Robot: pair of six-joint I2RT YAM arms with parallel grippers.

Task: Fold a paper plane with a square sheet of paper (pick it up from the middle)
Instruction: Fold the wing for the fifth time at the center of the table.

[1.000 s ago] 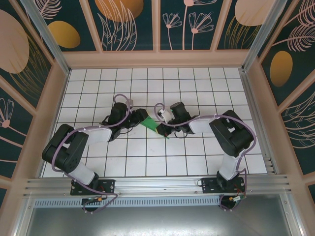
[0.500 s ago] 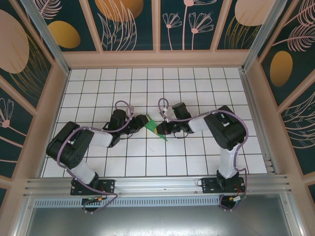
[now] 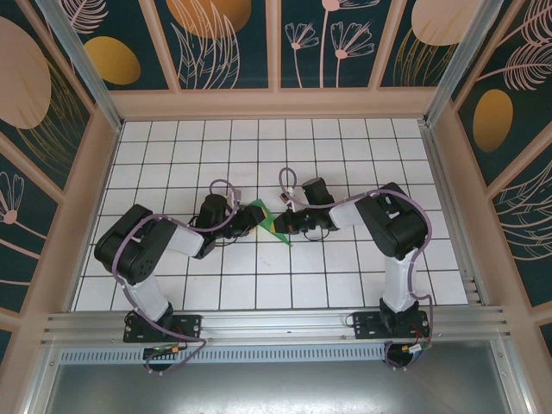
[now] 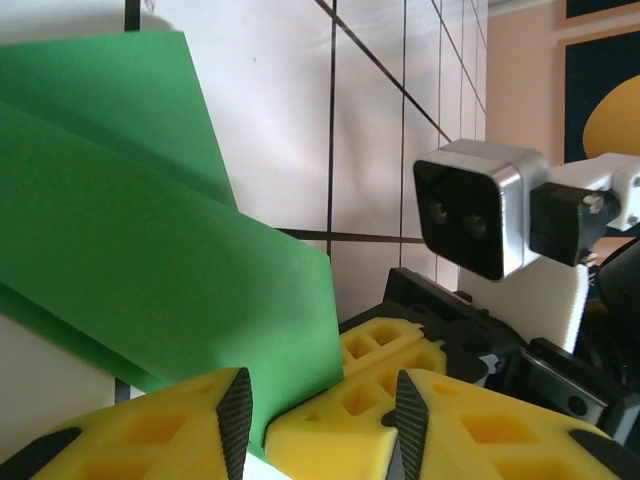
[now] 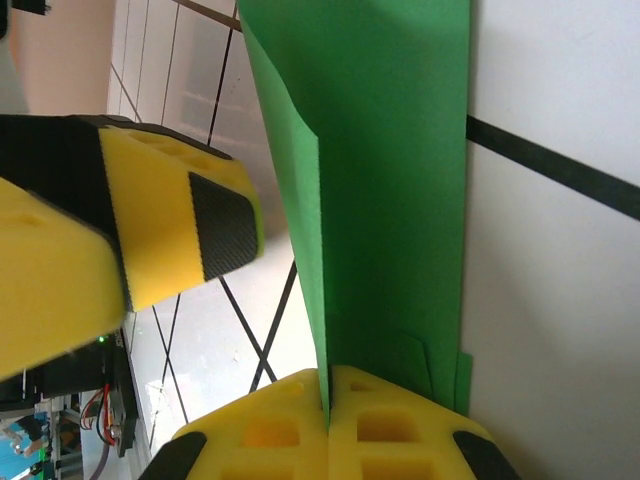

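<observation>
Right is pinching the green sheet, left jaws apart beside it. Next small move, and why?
Probably close the left gripper on the green paper. Its jaws stand apart just short of the paper's edge, close beside the right gripper, which is shut on it. Both left pads sit clear of the sheet, so that side has no hold yet.

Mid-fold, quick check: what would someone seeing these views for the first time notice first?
The bright green paper, already creased, sits at the middle of the white tiled table between the two arms. The right gripper has its yellow jaws shut on the paper's folded edge. The left gripper is right beside it with its jaws open, both to one side of that pinch.
</observation>
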